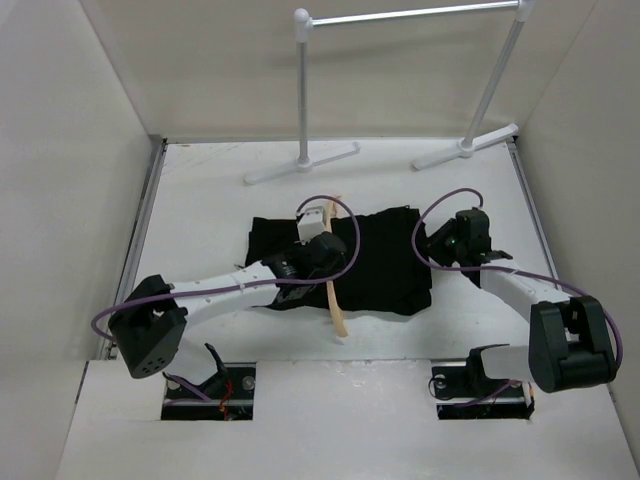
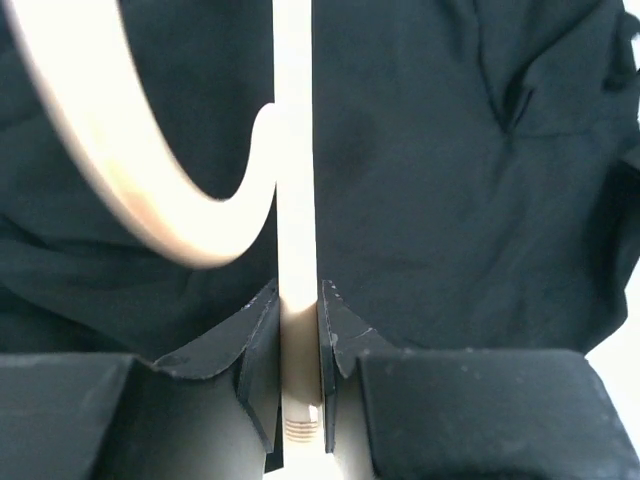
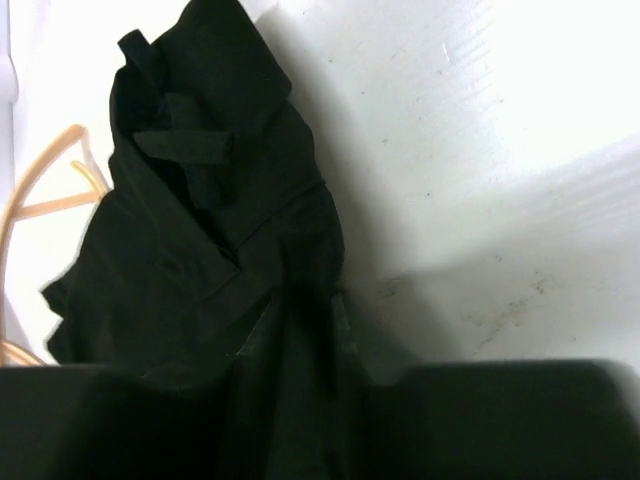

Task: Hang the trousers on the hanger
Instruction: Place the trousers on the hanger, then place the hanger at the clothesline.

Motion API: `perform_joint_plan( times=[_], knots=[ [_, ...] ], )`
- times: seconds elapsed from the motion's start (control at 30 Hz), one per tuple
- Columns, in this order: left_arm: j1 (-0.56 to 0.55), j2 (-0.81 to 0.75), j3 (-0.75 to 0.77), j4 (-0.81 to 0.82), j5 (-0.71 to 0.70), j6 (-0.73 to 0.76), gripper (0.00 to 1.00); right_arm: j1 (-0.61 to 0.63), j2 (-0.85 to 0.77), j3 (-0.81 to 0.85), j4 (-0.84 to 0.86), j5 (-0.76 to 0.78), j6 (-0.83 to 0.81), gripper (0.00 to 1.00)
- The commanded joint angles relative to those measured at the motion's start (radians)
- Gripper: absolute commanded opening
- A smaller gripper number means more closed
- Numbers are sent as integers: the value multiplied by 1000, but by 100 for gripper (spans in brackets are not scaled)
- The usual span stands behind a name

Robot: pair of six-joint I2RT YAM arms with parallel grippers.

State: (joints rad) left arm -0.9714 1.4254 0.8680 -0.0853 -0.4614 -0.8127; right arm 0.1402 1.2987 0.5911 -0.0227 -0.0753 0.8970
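The black trousers lie spread on the white table. The light tan hanger lies across their left half, running from far to near. My left gripper is shut on the hanger's straight bar, which stands between the jaws above the cloth; a curved arm sweeps off to the left. My right gripper sits at the trousers' right edge and is slightly open over the black cloth. Part of the hanger shows at the left of the right wrist view.
A white metal rail stand stands at the back, its feet on the table's far part. White walls close in the table on the left, right and back. Purple cables loop over both arms.
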Motion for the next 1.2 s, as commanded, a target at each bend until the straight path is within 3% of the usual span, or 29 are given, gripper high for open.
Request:
perform_joint_plan(
  times=[0.0, 0.1, 0.23, 0.4, 0.5, 0.57, 0.63, 0.7, 0.8, 0.87, 0.97, 1.17],
  knots=[
    [-5, -45, 110, -26, -40, 50, 3, 22, -39, -7, 30, 19, -6, 45],
    [-14, -65, 230, -120, -54, 95, 3, 35, -152, 12, -58, 25, -39, 67],
    [-39, -80, 391, -198, -59, 196, 2, 72, -338, 68, -192, 32, -92, 75],
    [-33, -103, 566, -261, -51, 297, 2, 158, -539, 217, -330, 17, -156, 71],
    [-19, -99, 664, -278, -27, 342, 3, 245, -585, 320, -338, -41, -179, 49],
    [-14, -77, 721, -287, -4, 356, 3, 317, -587, 387, -319, -93, -184, 33],
    [-10, -50, 768, -291, 19, 368, 3, 388, -570, 435, -289, -128, -188, 32],
    [-5, -27, 801, -288, 33, 379, 3, 484, -540, 475, -249, -142, -187, 38],
    [3, 7, 835, -266, 40, 397, 3, 632, -486, 490, -153, -118, -182, 61],
    [6, 24, 839, -237, 50, 406, 3, 687, -434, 489, -97, -104, -181, 68],
    [7, 44, 850, -217, 61, 411, 3, 730, -346, 516, -47, -100, -193, 73],
    [4, 61, 859, -209, 75, 412, 3, 741, -250, 515, 12, -60, -205, 70]
  ],
)
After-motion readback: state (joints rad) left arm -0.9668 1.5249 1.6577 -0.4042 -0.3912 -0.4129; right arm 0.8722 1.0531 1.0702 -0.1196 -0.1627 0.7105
